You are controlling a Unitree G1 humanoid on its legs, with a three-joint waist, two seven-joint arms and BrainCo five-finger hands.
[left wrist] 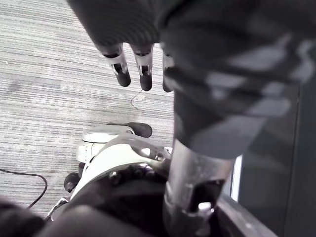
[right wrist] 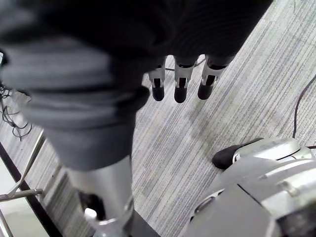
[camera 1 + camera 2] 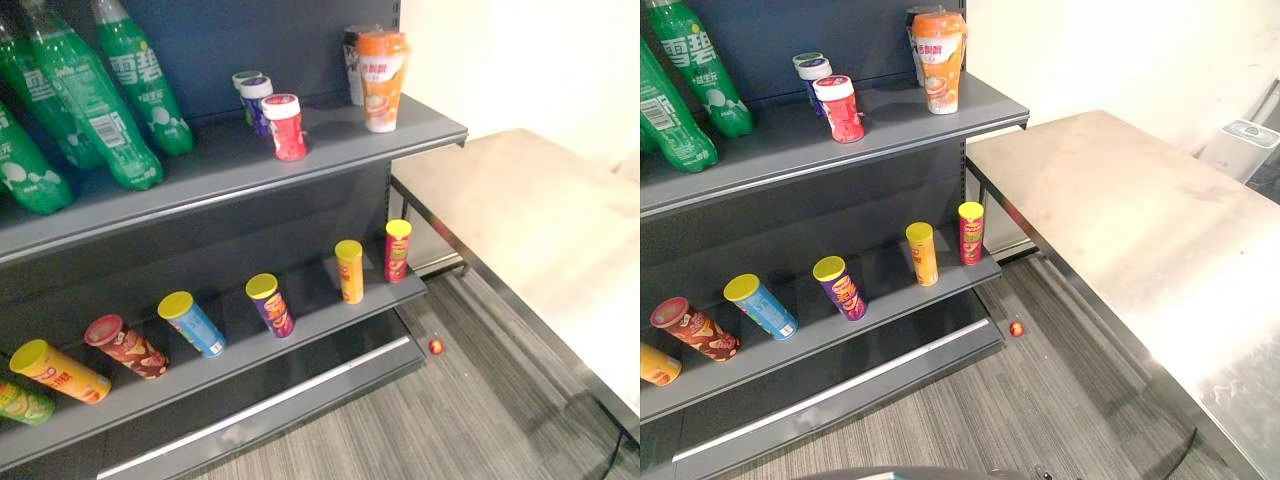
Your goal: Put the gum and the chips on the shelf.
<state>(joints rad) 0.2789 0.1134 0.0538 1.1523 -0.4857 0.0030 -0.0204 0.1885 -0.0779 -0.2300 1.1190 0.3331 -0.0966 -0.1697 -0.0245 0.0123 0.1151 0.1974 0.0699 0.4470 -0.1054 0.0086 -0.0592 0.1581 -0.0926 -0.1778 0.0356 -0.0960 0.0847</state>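
Three small gum jars stand on the upper shelf (image 3: 330,150): a red one (image 3: 287,127) in front, a purple one (image 3: 256,100) and another behind it. Several chips cans lean in a row on the lower shelf (image 3: 330,320), among them a purple can (image 3: 269,304), an orange can (image 3: 349,270), a red can (image 3: 397,249) and a blue can (image 3: 191,323). My left hand (image 1: 132,69) hangs over the grey carpet with straight fingers and holds nothing. My right hand (image 2: 180,81) hangs the same way, empty, over the carpet.
Green soda bottles (image 3: 100,100) lean at the left of the upper shelf, and an orange drink cup (image 3: 381,78) stands at its right end. A steel table (image 3: 1140,230) runs along the right. A small red thing (image 3: 436,346) lies on the carpet by the shelf's corner.
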